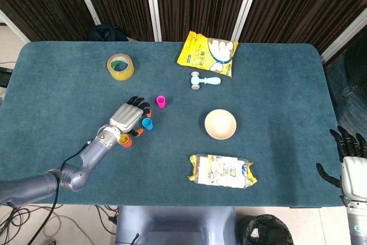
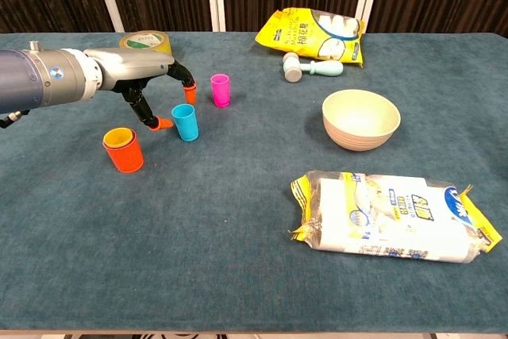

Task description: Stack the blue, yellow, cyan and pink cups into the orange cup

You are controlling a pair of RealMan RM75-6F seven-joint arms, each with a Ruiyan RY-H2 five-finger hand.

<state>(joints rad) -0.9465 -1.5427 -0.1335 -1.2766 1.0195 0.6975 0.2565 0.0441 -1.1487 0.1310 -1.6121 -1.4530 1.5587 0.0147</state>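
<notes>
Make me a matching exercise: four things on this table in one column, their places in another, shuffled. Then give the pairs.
Things:
1. cyan cup
2. pink cup
3. hammer toy
4. wrapped packet

Places:
A. just in front of the yellow snack bag
B. near edge, in front of the bowl
C. between the left hand's fingertips
D. standing alone, beyond the cyan cup

Pairs: 1-C, 2-D, 3-A, 4-B

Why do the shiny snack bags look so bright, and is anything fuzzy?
Chest view: room light glares off the clear plastic snack packet and the yellow foil bag. Head view: everything looks smaller and softer, so the tiny pink plastic cup shows little detail. Shadows are faint in both.
</notes>
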